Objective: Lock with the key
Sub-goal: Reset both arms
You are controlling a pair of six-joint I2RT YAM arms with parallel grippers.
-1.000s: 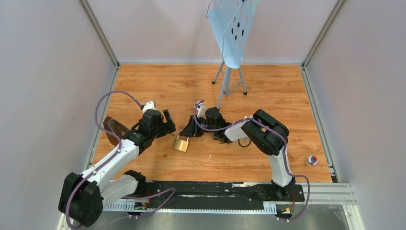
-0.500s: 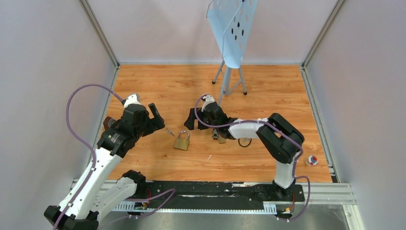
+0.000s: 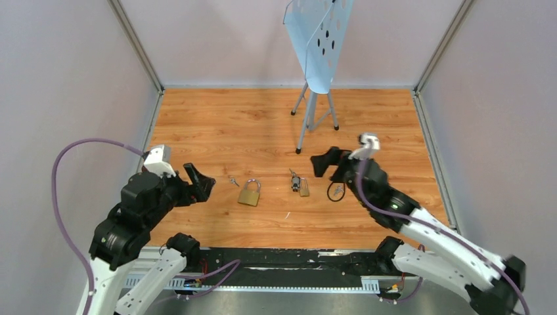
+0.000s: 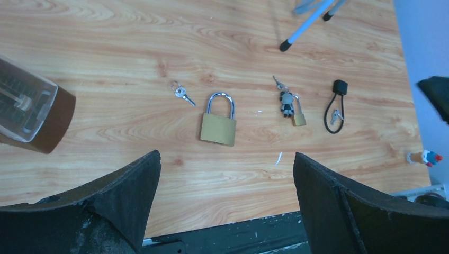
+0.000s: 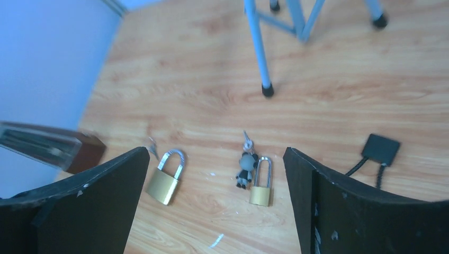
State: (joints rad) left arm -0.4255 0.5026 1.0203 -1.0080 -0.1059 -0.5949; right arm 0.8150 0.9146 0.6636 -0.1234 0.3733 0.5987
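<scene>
A brass padlock [image 3: 249, 193] lies flat on the wooden table, its steel shackle pointing away from me. The tiny silver key [image 3: 232, 180] rests just left of the shackle, apart from the lock. The left wrist view has the padlock [image 4: 217, 126] and key [image 4: 181, 94] ahead of my open left gripper [image 4: 226, 159]. Through the open right gripper [image 5: 215, 152] I see the same padlock [image 5: 165, 182] and key [image 5: 153, 148]. Seen from above, the left gripper [image 3: 199, 182] hangs left of the lock and the right gripper [image 3: 330, 165] well to its right. Neither holds anything.
A smaller brass padlock with a grey figure fob [image 3: 301, 184] lies right of the big lock, with a black cord loop [image 3: 335, 191] beyond it. A blue perforated stand [image 3: 315, 59] sits at the back. A brown box with a clear top [image 4: 32, 114] is at the left.
Both arms have pulled back from the padlock, the left toward the near left, the right to the right. The right gripper has opened wide. The padlock stays on the table.
</scene>
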